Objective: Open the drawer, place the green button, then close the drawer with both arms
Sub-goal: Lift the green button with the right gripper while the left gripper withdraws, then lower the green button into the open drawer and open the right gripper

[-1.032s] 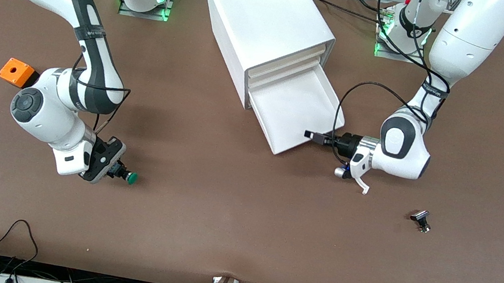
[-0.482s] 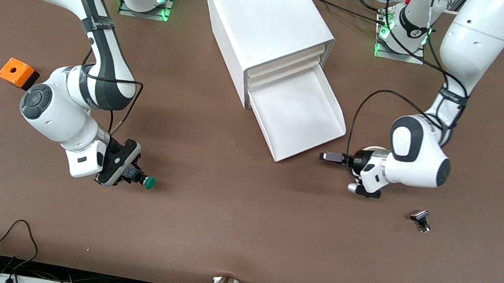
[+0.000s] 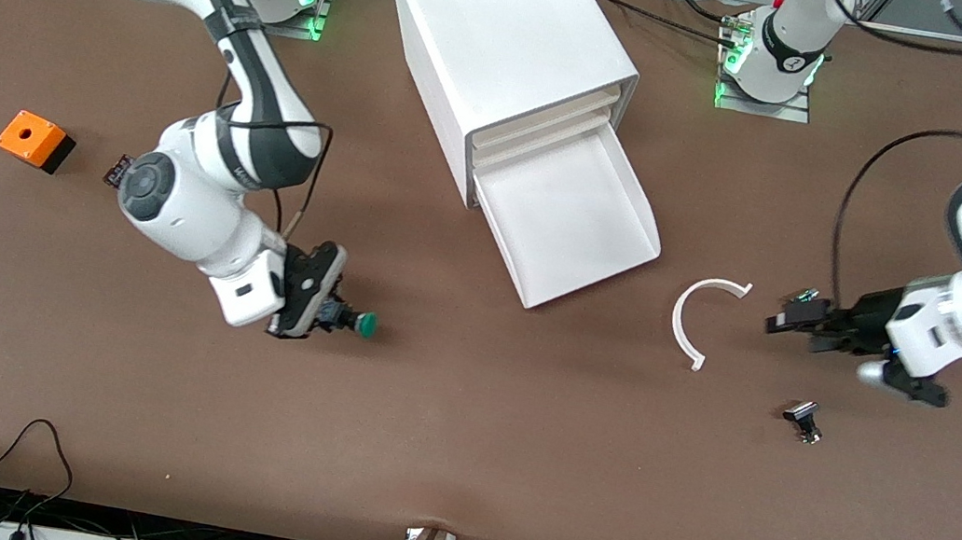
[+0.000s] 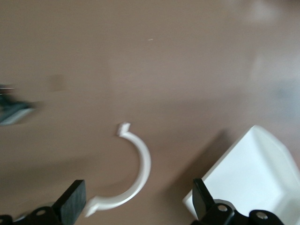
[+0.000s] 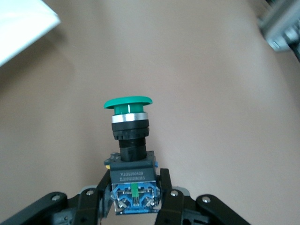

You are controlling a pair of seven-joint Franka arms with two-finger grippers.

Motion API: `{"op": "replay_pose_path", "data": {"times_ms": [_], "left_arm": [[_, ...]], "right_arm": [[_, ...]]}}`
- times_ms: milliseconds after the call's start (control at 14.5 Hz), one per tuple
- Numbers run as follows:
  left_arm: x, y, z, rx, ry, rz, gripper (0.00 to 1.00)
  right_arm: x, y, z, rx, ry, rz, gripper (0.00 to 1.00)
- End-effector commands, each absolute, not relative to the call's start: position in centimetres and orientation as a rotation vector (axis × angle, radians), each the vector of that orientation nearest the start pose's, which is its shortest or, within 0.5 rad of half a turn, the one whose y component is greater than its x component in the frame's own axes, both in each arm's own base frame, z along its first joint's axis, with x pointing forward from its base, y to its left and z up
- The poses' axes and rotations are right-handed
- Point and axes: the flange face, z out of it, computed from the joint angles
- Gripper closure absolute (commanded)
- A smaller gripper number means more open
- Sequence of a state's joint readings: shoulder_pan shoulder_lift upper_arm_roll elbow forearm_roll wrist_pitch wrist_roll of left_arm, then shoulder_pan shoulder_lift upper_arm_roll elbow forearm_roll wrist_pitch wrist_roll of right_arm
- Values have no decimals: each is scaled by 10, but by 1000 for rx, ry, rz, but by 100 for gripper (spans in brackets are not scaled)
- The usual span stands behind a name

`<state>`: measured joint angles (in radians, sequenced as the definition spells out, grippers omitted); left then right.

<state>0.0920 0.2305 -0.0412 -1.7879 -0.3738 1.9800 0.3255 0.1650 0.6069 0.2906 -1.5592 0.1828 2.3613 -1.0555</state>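
Here the right gripper (image 5: 133, 187) clamps the button (image 5: 130, 140) (left gripper (image 4: 136, 206) spread, empty).

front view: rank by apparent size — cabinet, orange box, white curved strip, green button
1. cabinet
2. white curved strip
3. orange box
4. green button, part hidden in the right gripper, so 3 versus 4 is less sure.

The right gripper (image 3: 331, 315) is pinching the button (image 3: 351, 321), pointing toward three o'clock; the left gripper (image 3: 780, 320) is gaping wide, pointing toward nine o'clock
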Motion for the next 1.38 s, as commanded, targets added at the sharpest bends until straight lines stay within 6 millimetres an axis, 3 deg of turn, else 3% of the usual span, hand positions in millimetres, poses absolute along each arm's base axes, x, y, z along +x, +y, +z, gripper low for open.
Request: {"op": "replay_pose_path", "data": {"times_ms": [0,206,344,551,688,895,1170,1308], "left_arm": [[585,6,486,-3296,370,-54,0],[556,15,542,-3121,428,-49,0],[539,16,558,-3087,366,29,0],[540,16,563,-3077,244,70,0],[541,16,563,-3079,227,70,0],[540,24,563,-3085,132,66,0],[539,19,564,-3088,-28,80,0],[537,19,563,-3087,-38,103,0]], "right_arm": [[642,322,341,-2217,-1883,-384,74],[626,364,379,-2109,-2035,-376,76],[607,400,396,-2039,-2099,-346,76],[590,426,394,-1981,-2141,-331,75],[570,461,393,-1922,-2184,-338,75],[547,508,375,-1844,-2266,-330,75],[527,530,361,-1793,-2318,-286,74],[520,538,342,-1777,-2352,-247,74]]}}
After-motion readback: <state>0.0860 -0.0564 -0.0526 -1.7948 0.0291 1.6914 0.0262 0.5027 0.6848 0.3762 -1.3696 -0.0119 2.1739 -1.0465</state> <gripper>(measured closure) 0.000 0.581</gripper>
